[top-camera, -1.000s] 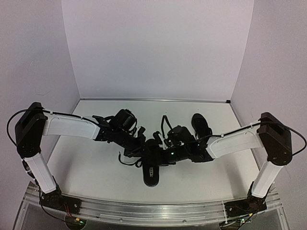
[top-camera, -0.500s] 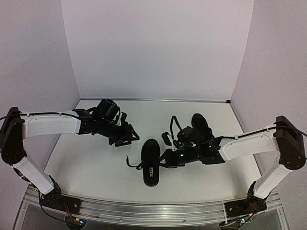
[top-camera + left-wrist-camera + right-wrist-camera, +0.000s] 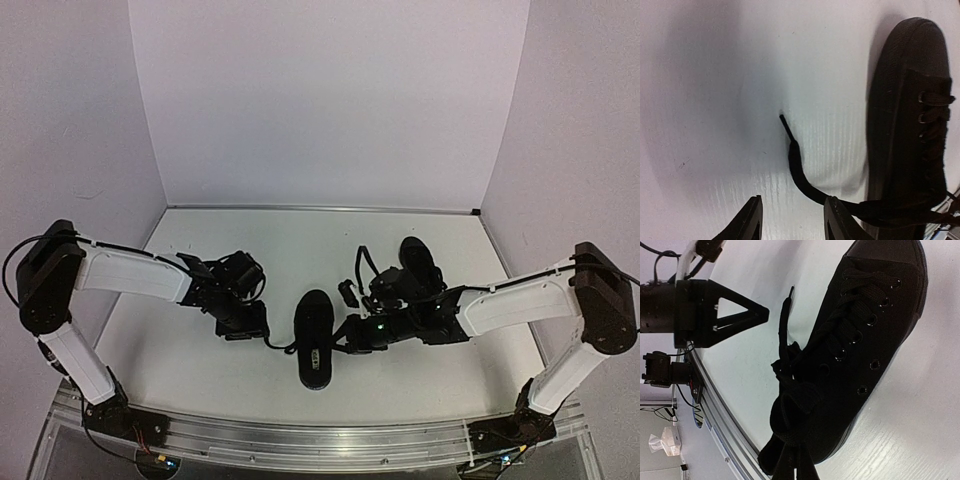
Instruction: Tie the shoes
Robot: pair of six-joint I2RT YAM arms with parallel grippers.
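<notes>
My left gripper (image 3: pixel 793 210) stands open by a loose lace (image 3: pixel 792 155); I cannot tell my right gripper's (image 3: pixel 348 335) hold. The near shoe (image 3: pixel 314 335) points toe-away; its eyelets (image 3: pixel 874 365) show only in the wrist views.

Shoes (image 3: pixel 314 345) are solid black, laces (image 3: pixel 800 175) black too. Worktop (image 3: pixel 180 350) is plain white, arms (image 3: pixel 130 272) white shells with black joints, silver rail (image 3: pixel 300 432) along the near edge.

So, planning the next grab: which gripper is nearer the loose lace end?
Left. The left gripper hovers open beside the lace end; right gripper sits across the near shoe from it.
</notes>
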